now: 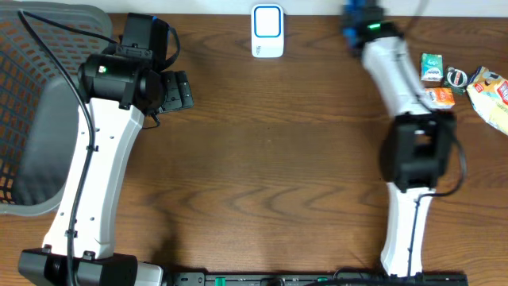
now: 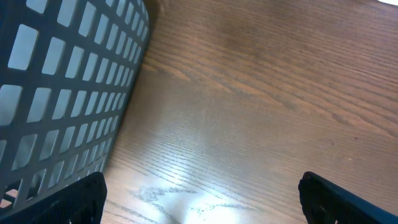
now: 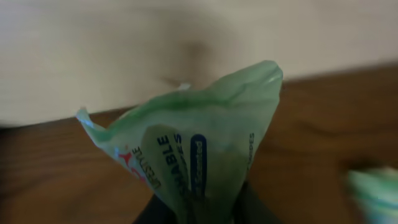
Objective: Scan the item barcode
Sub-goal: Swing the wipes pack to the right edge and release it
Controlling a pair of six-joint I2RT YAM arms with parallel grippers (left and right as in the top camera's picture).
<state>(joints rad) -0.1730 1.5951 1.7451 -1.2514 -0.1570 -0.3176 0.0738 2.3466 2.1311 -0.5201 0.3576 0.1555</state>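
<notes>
Right gripper (image 3: 198, 214) clamps a green packet (image 3: 205, 137), likely light, soft and slippery, by its lower edge; left gripper (image 2: 202, 202) fingers stand apart.

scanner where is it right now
Overhead view: the white scanner stands at the table's far edge, near the middle, between the left gripper and the right arm.

Crumpled green packet (image 3: 205, 143), upright, base pinched in right claw (image 3: 205, 214)
</notes>
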